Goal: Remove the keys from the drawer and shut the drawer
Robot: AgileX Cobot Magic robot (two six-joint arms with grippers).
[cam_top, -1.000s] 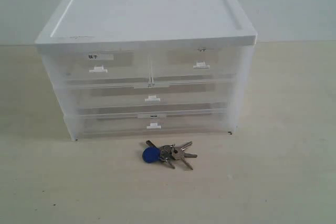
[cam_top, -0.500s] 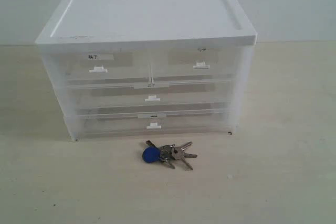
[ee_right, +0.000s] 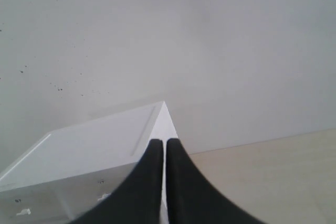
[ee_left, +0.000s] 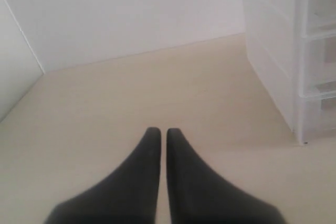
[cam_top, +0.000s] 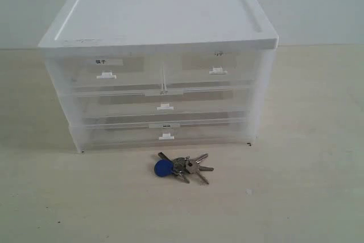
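Note:
The keys (cam_top: 182, 167), silver on a ring with one round blue head, lie on the tabletop just in front of the drawer cabinet (cam_top: 159, 21). The drawer (cam_top: 209, 69), the top right half-width one with a faint label and white pull tab, sits pushed in flush with the others. Neither gripper shows in the exterior view. My left gripper (ee_left: 159, 132) is shut with nothing in it, low over bare table beside the cabinet's side wall (ee_left: 273, 72). My right gripper (ee_right: 160, 144) is shut and empty, raised, looking over the cabinet's white top (ee_right: 89, 145).
The cabinet also has a top left half-width drawer (cam_top: 105, 72) with a bold dark label and two full-width drawers (cam_top: 165, 106) below. A pale wall runs behind the wooden table (cam_top: 307, 186).

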